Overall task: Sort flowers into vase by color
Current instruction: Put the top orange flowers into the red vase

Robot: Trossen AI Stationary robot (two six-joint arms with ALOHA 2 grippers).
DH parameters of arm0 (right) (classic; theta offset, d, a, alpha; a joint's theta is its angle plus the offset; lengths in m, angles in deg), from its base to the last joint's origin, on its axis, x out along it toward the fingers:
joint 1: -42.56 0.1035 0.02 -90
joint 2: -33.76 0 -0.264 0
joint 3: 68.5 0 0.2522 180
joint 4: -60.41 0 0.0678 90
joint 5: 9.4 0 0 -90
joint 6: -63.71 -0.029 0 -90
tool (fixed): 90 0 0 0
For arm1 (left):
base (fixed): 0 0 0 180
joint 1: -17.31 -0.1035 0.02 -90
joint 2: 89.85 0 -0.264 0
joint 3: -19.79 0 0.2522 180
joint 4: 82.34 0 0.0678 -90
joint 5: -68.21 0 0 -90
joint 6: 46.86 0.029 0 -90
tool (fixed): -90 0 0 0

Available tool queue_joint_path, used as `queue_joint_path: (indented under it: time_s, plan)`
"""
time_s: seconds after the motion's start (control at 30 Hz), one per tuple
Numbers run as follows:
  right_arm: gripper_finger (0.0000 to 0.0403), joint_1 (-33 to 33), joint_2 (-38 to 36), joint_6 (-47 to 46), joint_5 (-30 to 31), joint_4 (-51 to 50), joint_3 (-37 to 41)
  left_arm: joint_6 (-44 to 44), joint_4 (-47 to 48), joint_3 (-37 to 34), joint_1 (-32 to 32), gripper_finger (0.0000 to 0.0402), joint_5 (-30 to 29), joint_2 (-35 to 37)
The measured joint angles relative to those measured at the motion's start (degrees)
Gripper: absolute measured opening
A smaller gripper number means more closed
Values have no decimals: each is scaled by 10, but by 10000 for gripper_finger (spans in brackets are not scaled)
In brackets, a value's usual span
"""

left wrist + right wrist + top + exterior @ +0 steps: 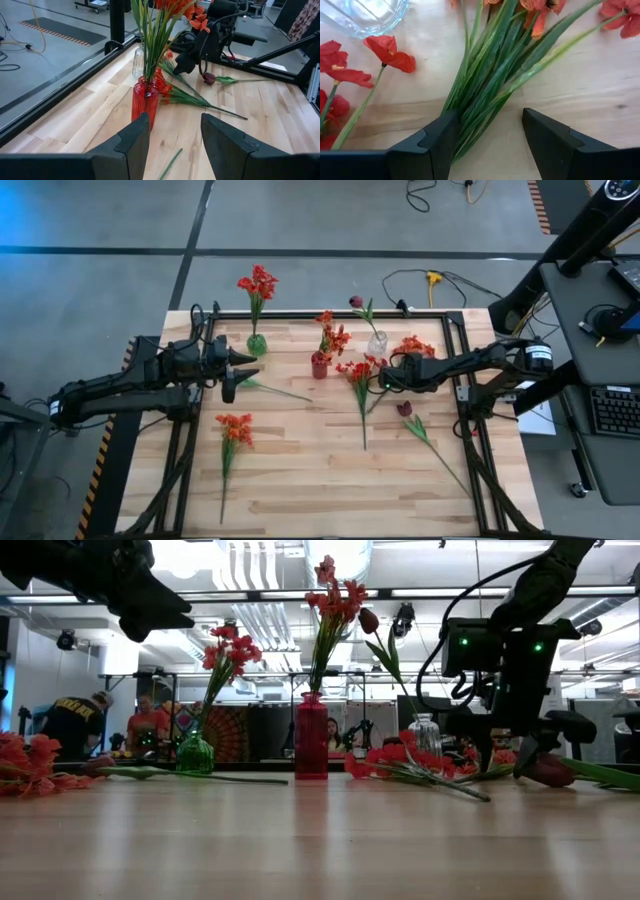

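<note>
Fingers spread on both arms, and neither is holding anything: your right gripper (487, 137) sits low over a bundle of green stalks (490, 75) on the counter (300, 480), one finger touching the bundle's edge, while your left gripper (228, 370) hangs above the counter near the green vase (257, 344), facing the red vase (144, 102).

I'd judge the sort as partly done. Three vases are stocked — the green vase holds a red stem (258, 285), the red vase holds orange-red blooms (333, 335), and the clear vase (377, 343) holds a dark maroon bloom (356, 302).

What is left lies loose on the counter:
- an orange-red stem (234, 430) toward the left front;
- a stalk (270, 388) just beside your left gripper, its bloom hidden;
- the red cluster (358, 370) to the left of your right gripper, and the orange-red blooms (412, 346) behind it;
- a maroon stem (405, 409) lying toward the right front.

So roughly half the flowers remain — the bundle between the right fingers looks like the next pick.
</note>
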Motion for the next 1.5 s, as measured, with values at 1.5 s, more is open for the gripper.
queue_joint_path:
  time_s: [1.5]
  plan:
    - [293,0,-42,-49,24,-36,-25,0,0,0,0,160,0,0]
